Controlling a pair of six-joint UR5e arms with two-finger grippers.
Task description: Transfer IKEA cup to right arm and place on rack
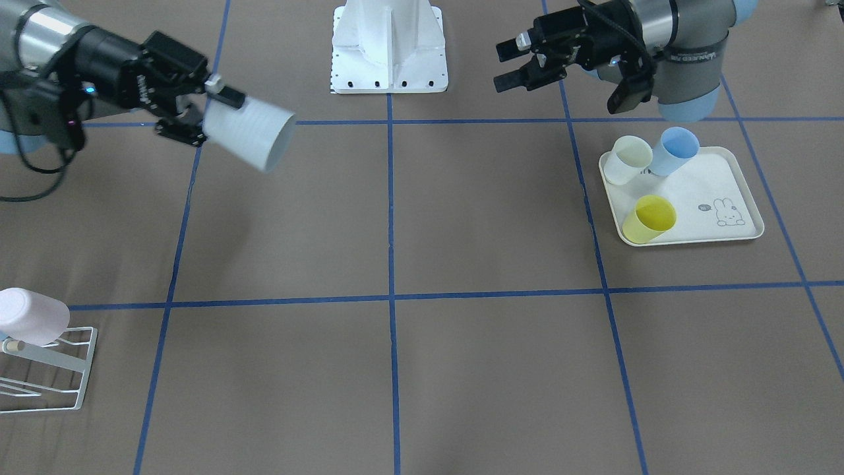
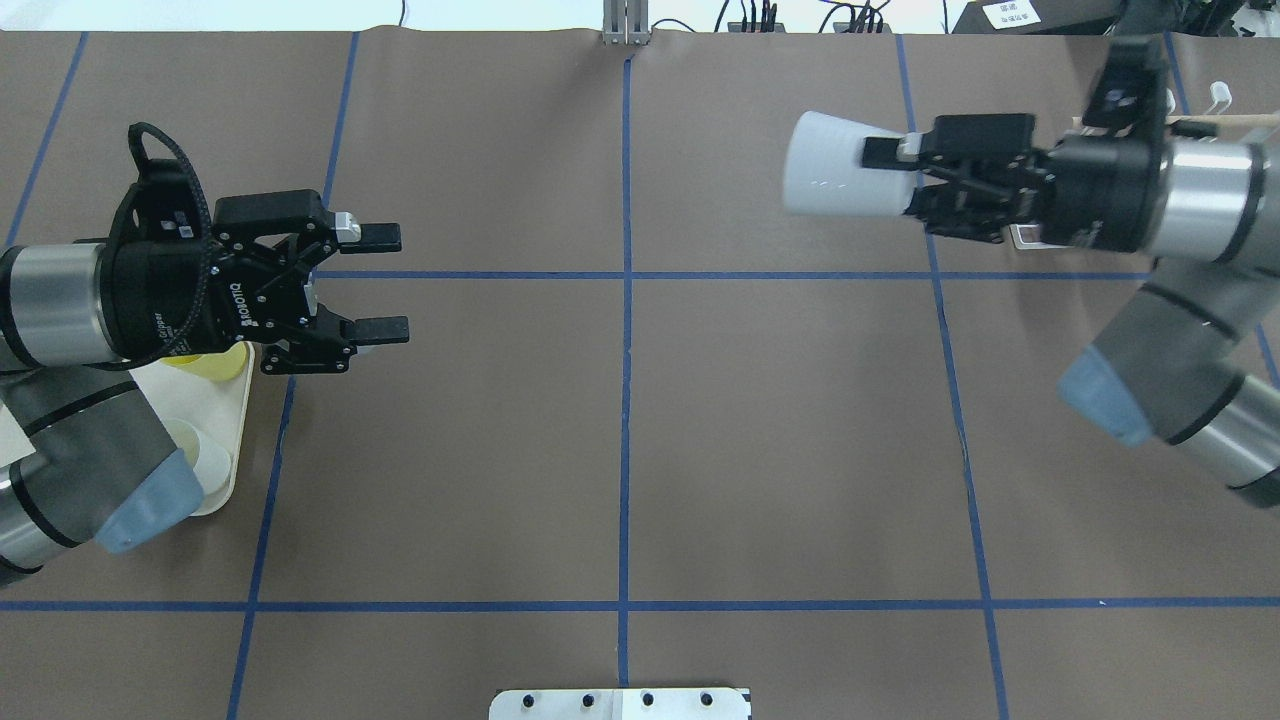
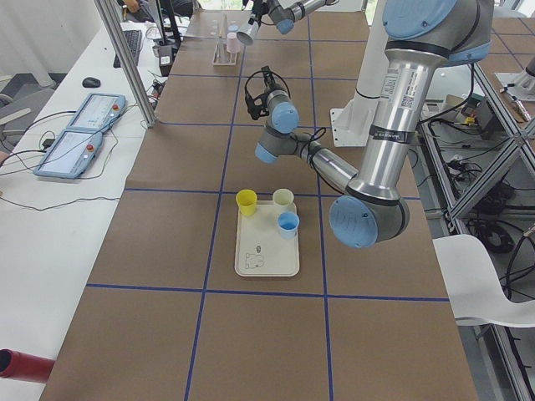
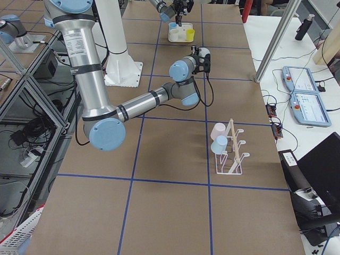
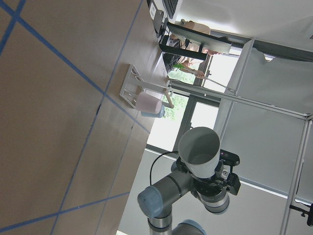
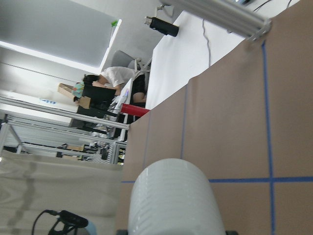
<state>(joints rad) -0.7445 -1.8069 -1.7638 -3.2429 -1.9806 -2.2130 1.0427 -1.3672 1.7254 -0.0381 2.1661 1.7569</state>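
My right gripper (image 2: 893,180) is shut on a white ribbed IKEA cup (image 2: 838,178), held on its side above the table with its mouth toward the centre. The same cup (image 1: 249,134) hangs in the air in the front-facing view and fills the bottom of the right wrist view (image 6: 173,203). My left gripper (image 2: 398,284) is open and empty, well apart from the cup. The white wire rack (image 1: 47,373) stands at the table's right end with a pink cup (image 1: 30,316) upside down on it. A blue cup (image 4: 219,145) also hangs on the rack (image 4: 231,155).
A cream rabbit-print tray (image 1: 719,188) lies under the left arm with a yellow cup (image 1: 649,220), a blue cup (image 1: 674,151) and a pale cup (image 1: 626,159). The robot's white base (image 1: 389,46) stands at the table's edge. People sit beyond the table ends.
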